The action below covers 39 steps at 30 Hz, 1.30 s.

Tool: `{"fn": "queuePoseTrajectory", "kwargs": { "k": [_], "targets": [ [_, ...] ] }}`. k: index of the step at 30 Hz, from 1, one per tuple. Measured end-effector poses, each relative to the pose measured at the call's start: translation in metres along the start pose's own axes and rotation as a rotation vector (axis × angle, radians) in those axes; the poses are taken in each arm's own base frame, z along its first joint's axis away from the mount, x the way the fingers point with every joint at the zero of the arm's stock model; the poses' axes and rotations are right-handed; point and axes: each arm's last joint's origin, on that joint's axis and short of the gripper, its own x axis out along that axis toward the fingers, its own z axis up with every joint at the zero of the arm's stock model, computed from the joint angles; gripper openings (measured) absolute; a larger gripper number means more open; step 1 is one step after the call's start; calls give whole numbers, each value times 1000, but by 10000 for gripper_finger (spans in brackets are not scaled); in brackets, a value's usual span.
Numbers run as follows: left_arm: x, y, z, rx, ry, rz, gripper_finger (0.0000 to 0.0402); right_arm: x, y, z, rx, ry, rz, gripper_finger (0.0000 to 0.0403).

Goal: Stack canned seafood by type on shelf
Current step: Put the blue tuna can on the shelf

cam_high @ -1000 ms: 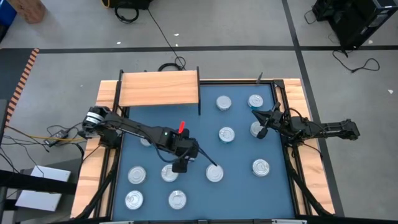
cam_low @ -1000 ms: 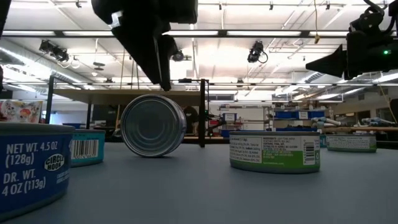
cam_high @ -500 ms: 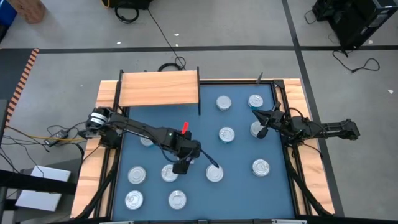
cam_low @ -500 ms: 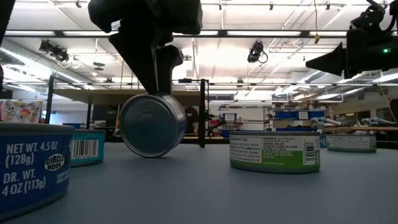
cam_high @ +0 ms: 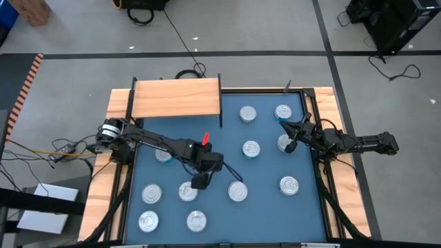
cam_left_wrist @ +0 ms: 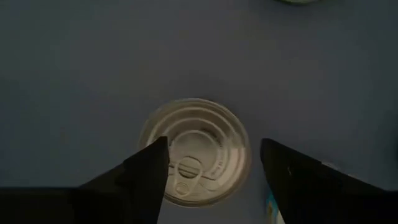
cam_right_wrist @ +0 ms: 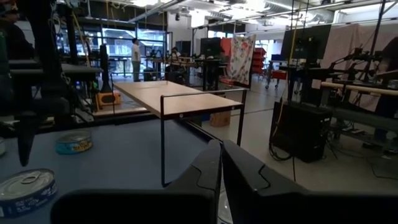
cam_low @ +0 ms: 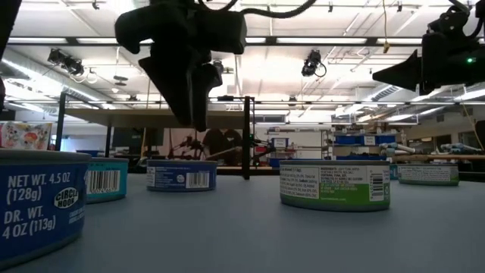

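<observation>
The left gripper (cam_left_wrist: 211,165) is held above the blue tabletop (cam_high: 265,172), its jaws spread wide and empty. A can (cam_left_wrist: 194,151) with a pull-tab lid is seen flat on the table directly below the gap between the jaws, clear of both fingers. In the low view the same can (cam_low: 181,174) stands upright beneath the gripper (cam_low: 189,106). The right gripper (cam_high: 289,136) is kept near the table's far right side, its jaws closed together on nothing. The shelf (cam_high: 176,98) stands at the far left corner, bare.
</observation>
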Motion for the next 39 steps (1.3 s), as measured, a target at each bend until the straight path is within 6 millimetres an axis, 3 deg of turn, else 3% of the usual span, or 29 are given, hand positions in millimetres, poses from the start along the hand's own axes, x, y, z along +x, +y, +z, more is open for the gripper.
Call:
{"fn": "queuePoseTrajectory", "kwargs": {
  "k": [6, 11, 15, 22, 28, 34, 39],
  "targets": [
    [20, -20, -2, 82, 72, -30, 247, 0, 0, 0, 1, -1, 0, 27],
    [44, -26, -2, 96, 122, 31, 231, 0, 0, 0, 2, -3, 0, 27],
    [50, -25, -2, 81, 129, 80, 199, 0, 0, 0, 2, -3, 0, 27],
    [53, -20, -1, 82, 112, 241, 109, 0, 0, 0, 2, -2, 0, 27],
    [53, -21, -1, 73, 116, 241, 18, 0, 0, 0, 2, -3, 0, 27],
    [47, -21, -3, 65, 123, 223, 3, 0, 0, 0, 2, -2, 0, 27],
    [30, -20, -3, 26, 90, 206, 2, 0, 0, 0, 1, -2, 0, 27]
  ]
}}
